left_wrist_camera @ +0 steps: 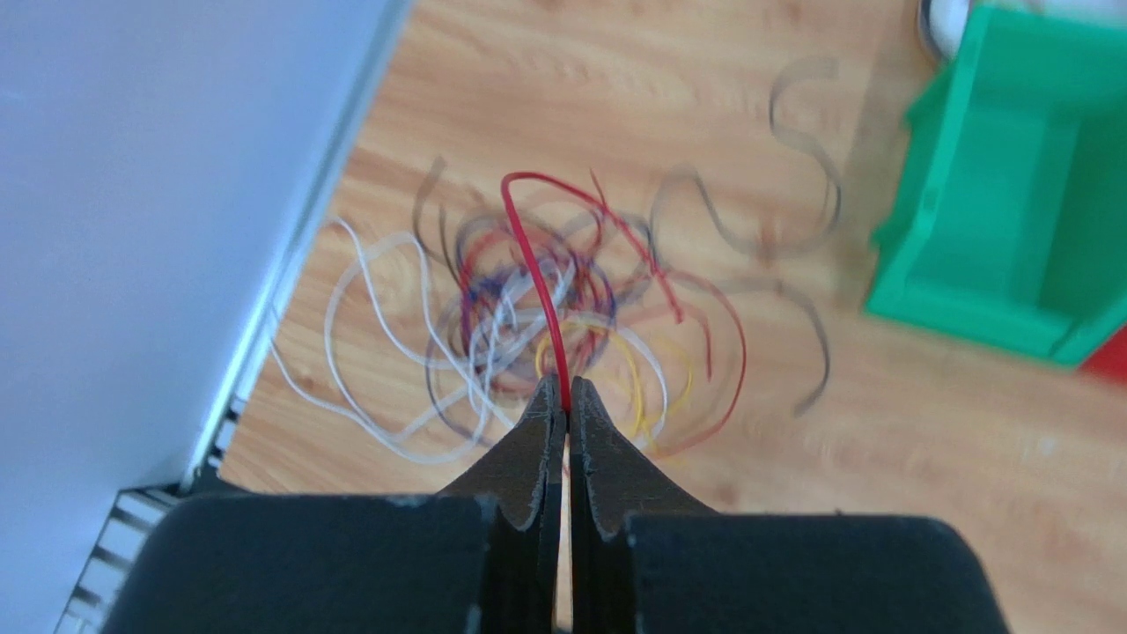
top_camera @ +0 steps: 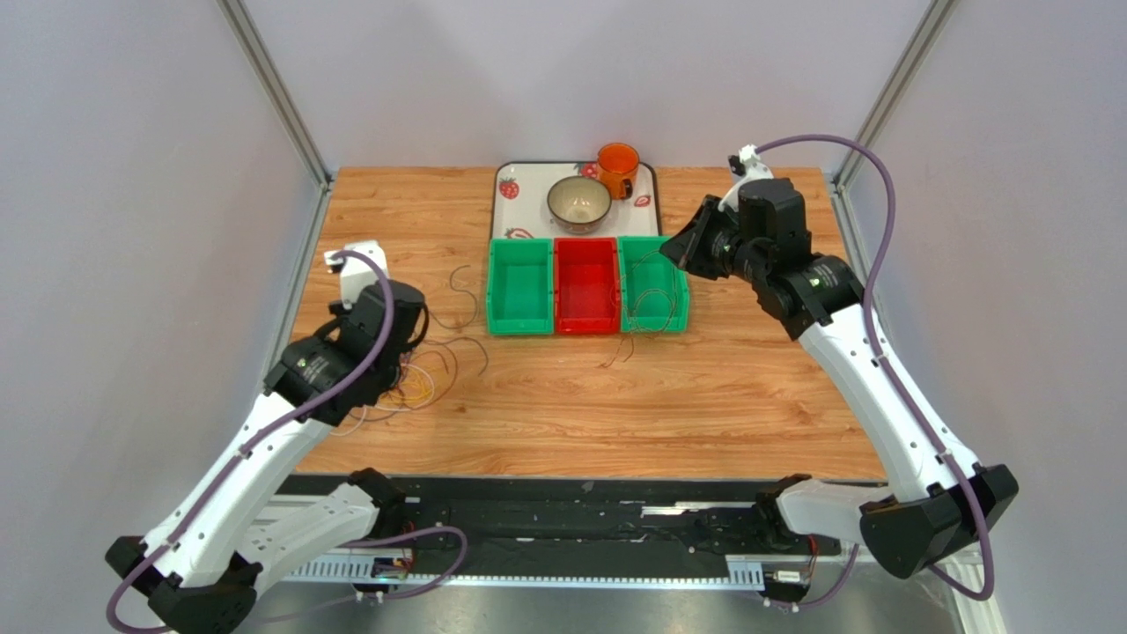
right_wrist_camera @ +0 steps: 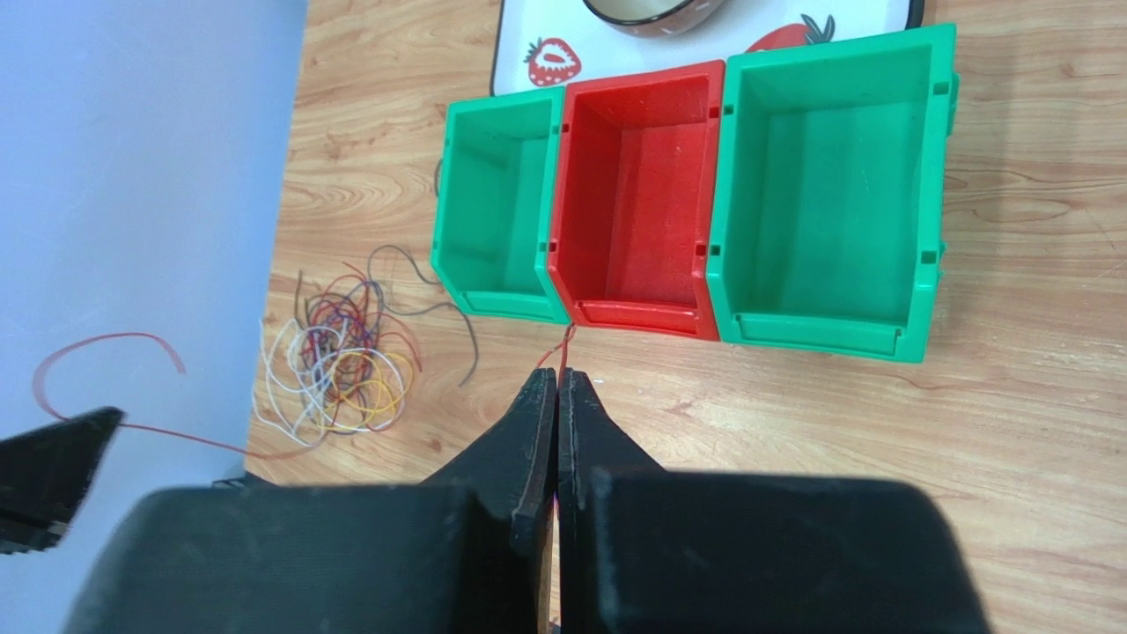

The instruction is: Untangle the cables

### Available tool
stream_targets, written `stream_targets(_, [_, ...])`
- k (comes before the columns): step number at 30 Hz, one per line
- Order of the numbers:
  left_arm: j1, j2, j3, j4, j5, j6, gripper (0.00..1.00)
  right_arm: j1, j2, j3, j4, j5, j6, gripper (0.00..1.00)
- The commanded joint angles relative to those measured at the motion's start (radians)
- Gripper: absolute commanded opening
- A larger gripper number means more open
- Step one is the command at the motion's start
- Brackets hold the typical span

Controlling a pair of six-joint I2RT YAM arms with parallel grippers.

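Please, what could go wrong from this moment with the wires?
1. The left pincer is shut on a red wire that loops over the tangle; if it is caught there, pulling may drag or tighten the tangle.
2. It is held only at the pincer's very end, so it could slip out.
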Motion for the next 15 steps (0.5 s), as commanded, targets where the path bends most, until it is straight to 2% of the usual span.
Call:
stream_targets(1, [0.004, -0.070, -0.105, -0.064, 0.235, -0.007, 0.00, 0.002, 0.032, 0.023, 0.053, -0.021, -0.072, 0.00])
stream_targets(5, [0.004, -0.176, -0.094, -0.065, 0.291, 0.031, 0.00, 0.001, 0.057, 0.040, 0.103, -0.009, -0.127, 0.00])
stream_targets(8, [0.006, -0.208, -0.123, -0.059, 0.232, 0.024, 0.00, 0.002, 0.081, 0.052, 0.148, 0.003, -0.163, 0.00])
stream_targets(12, [0.004, -0.211, -0.134, -0.029, 0.281, 0.055, 0.00, 0.001, 0.135, 0.081, 0.152, 0.149, -0.233, 0.00])
stream_targets(15, [0.004, -0.202, -0.136, -0.027, 0.290, 0.044, 0.00, 0.002, 0.169, 0.063, 0.210, 0.166, -0.295, 0.00])
